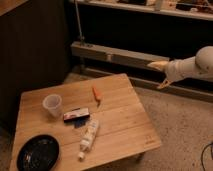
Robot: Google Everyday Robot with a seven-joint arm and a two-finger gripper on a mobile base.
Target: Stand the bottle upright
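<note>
The bottle [89, 138], slender and whitish with a small white cap, lies on its side near the front of the wooden table [127, 125], cap end toward the front edge. My gripper [160, 74] hangs in the air to the right of the table, well above and beyond its far right corner, at the end of the pale arm [192, 67] that enters from the right. Its two tan fingers stand spread apart with nothing between them. A wide gap lies between the gripper and the bottle.
A translucent plastic cup [52, 105] stands upright at the table's left. A flat dark packet [76, 115] lies just behind the bottle, an orange carrot-like item [96, 93] farther back. A black plate [38, 152] sits at the front left corner. Metal rails run behind.
</note>
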